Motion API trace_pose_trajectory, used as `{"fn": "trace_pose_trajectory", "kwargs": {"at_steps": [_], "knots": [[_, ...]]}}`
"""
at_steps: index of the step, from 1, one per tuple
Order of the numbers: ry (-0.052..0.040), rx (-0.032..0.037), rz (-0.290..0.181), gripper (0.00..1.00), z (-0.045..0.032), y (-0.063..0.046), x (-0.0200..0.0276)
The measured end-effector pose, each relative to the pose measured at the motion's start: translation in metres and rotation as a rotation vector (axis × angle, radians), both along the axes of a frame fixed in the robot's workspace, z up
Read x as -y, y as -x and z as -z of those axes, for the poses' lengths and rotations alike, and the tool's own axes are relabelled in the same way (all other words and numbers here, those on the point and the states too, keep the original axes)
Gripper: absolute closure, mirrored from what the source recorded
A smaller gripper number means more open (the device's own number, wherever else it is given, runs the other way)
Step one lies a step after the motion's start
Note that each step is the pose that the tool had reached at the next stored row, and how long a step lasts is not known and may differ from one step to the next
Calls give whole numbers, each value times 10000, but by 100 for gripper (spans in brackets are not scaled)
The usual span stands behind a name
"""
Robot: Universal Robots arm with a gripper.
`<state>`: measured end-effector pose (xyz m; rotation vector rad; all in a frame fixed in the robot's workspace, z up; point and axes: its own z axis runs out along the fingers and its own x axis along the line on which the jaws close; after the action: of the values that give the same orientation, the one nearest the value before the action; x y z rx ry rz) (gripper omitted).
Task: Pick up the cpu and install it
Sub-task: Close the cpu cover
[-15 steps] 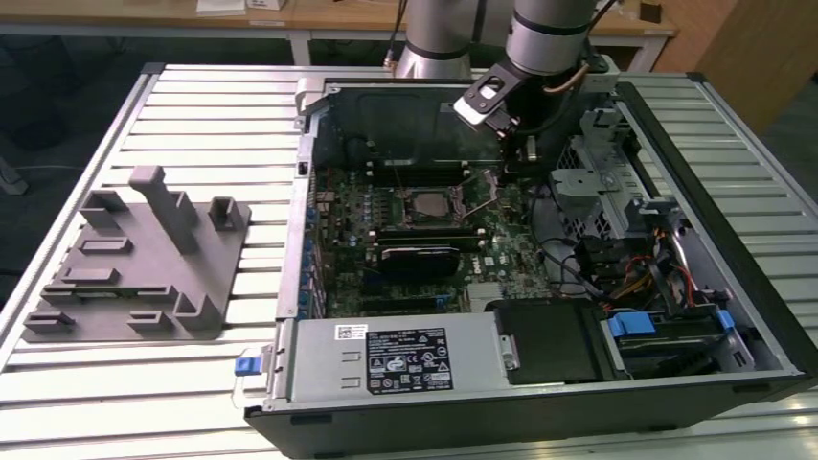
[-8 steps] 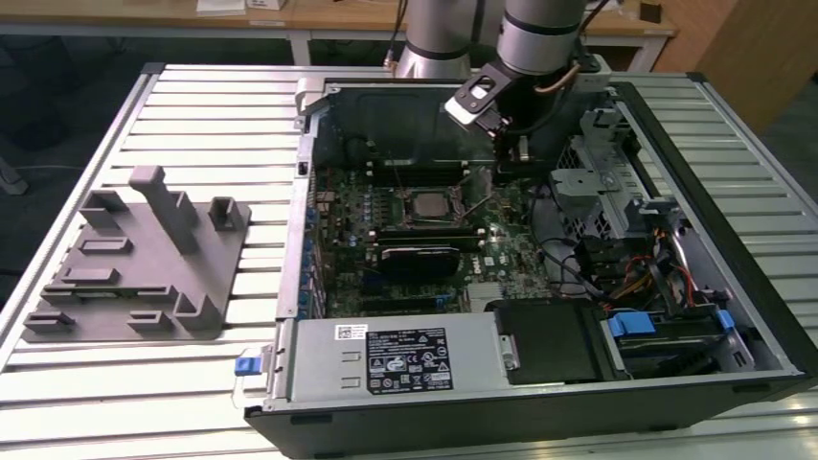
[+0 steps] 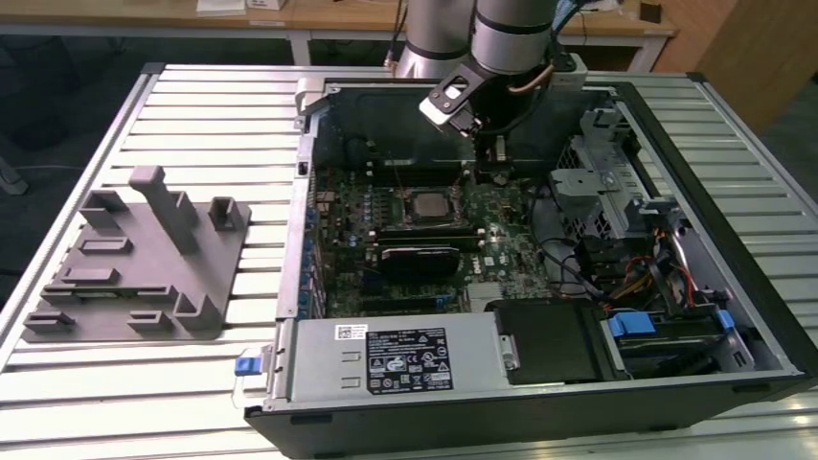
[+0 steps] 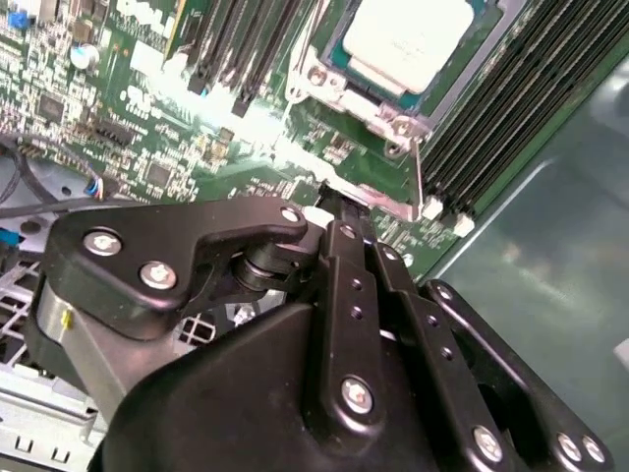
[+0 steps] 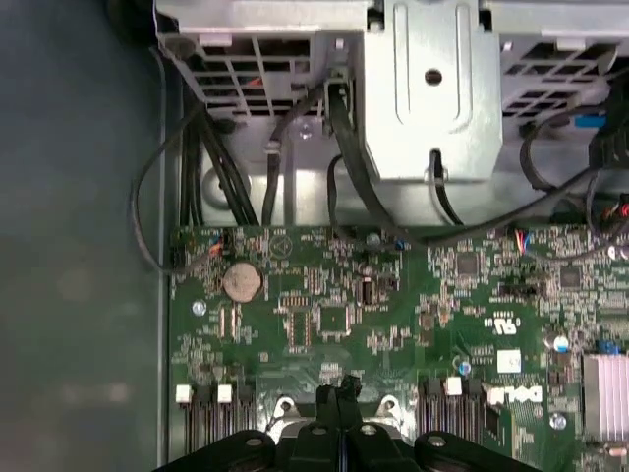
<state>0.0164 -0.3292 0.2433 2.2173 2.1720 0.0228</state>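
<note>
Black gripper [image 3: 489, 161] inside the open computer case [image 3: 511, 424] on the slatted metal table [image 3: 192, 105].
Exterior view: small silvery square cpu [image 3: 423, 203] lies seated on the green motherboard [image 3: 511, 244], near the gripper. Second wrist view: gripper pinched closed, empty. First wrist view: black cables [image 5: 206, 162], grey metal cage [image 5: 432, 88] beyond.

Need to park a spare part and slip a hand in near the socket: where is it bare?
Slatted table is bare between the grey fixture and the case, and on the case's far side, the exterior view's right. Inside, a bare panel borders the motherboard. Crowded: the end effector near the cpu; cables by the drive cage.
</note>
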Motion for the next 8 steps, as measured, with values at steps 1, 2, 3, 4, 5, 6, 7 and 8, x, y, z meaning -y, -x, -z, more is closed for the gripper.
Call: {"fn": "trace_pose_trajectory", "kwargs": {"at_steps": [1,2,3,4,5,6,7,8], "knots": [[-3,14,15,89,0,78,0],[-3,17,18,89,0,96,0],[-4,20,21,89,0,113,0],[-4,22,24,89,0,127,0],[-5,23,27,89,1,141,0],[-3,24,33,89,0,170,0],[-3,24,40,89,0,193,0],[-4,15,47,89,0,218,0]]}}
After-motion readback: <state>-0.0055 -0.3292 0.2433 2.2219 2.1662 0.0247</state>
